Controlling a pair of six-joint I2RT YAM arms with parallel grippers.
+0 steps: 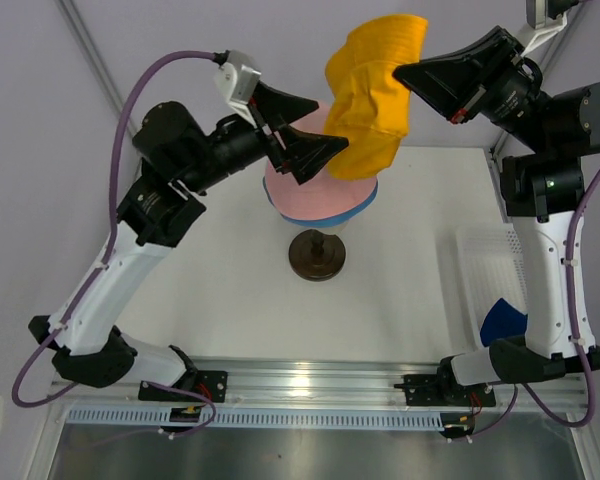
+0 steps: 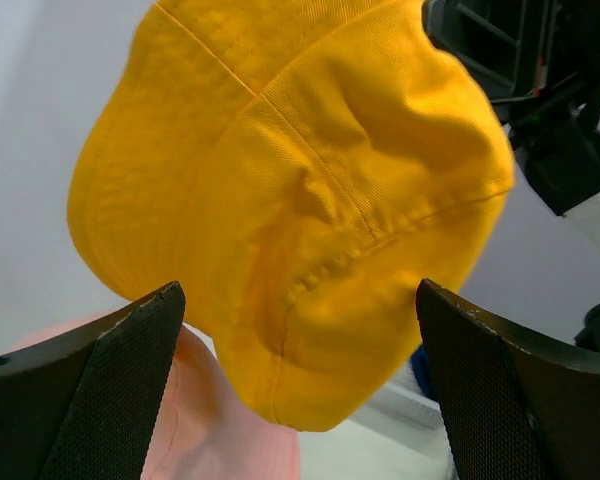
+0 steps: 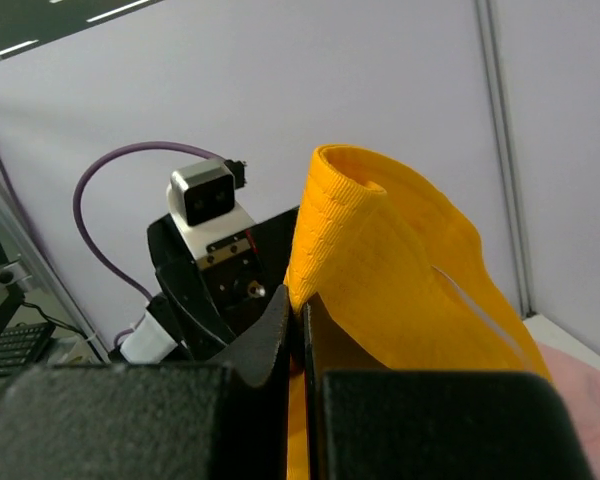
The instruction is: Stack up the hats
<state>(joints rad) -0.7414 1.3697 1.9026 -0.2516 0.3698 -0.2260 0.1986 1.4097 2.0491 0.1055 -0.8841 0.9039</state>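
Note:
The yellow-orange hat (image 1: 373,95) hangs in the air from my right gripper (image 1: 405,75), which is shut on its brim (image 3: 320,230). It hangs over the pink hat (image 1: 315,195), which sits on top of the light blue hat (image 1: 365,205) above a dark brown round base (image 1: 316,254). My left gripper (image 1: 315,125) is open, its jaws wide on either side of the yellow-orange hat's lower part (image 2: 310,250), not touching it. The navy blue hat (image 1: 504,322) lies at the right, partly behind the right arm.
A clear ribbed tray (image 1: 485,260) lies at the table's right side by the navy hat. The right arm's base (image 1: 520,360) and the left arm's base (image 1: 95,360) stand at the near edge. A pale wall stands behind.

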